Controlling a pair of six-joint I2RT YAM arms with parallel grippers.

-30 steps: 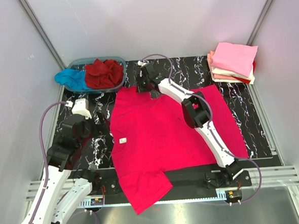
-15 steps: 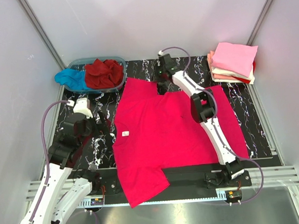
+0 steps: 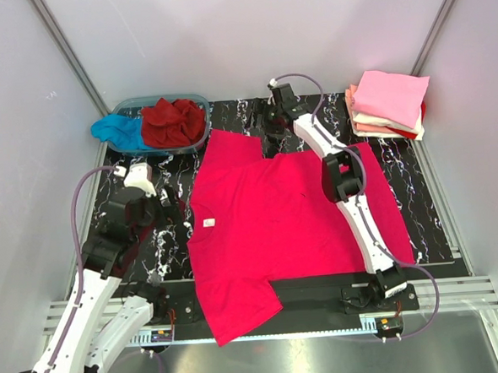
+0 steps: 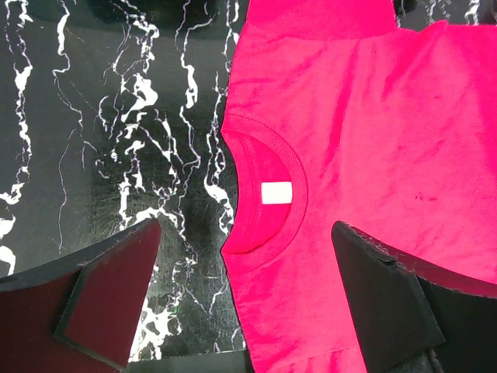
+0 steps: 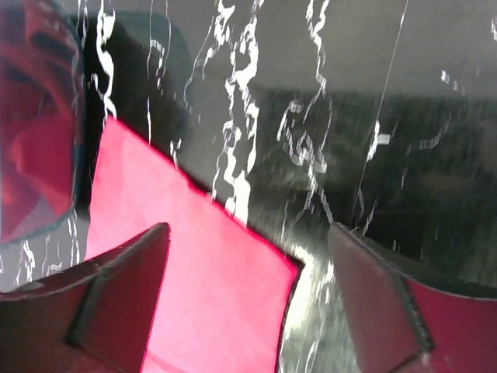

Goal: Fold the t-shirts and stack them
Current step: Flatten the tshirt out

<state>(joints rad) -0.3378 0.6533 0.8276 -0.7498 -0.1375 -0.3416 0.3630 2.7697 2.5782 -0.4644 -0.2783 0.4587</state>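
A bright pinkish-red t-shirt [image 3: 276, 219] lies spread flat on the black marbled table [image 3: 420, 218], its near sleeve hanging over the front edge. My left gripper [image 3: 167, 207] hovers open just left of the collar; in the left wrist view the collar with its white label [image 4: 276, 193] lies ahead of the open left gripper [image 4: 245, 256], nothing between the fingers. My right gripper [image 3: 270, 122] is open at the far edge, above the shirt's far sleeve. In the blurred right wrist view that sleeve corner [image 5: 194, 287] lies flat under the open right gripper [image 5: 248, 249].
A clear blue-tinted tub [image 3: 134, 103] at the back left holds a dark red t-shirt [image 3: 173, 122], with a turquoise one [image 3: 114, 129] draped over its left rim. A stack of folded t-shirts [image 3: 388, 104], pale pink on top, sits at the back right corner.
My right gripper carried the far sleeve back and to the right, laying it flat, then opened and let it go. The shirt now lies more spread out. The left arm barely moved.
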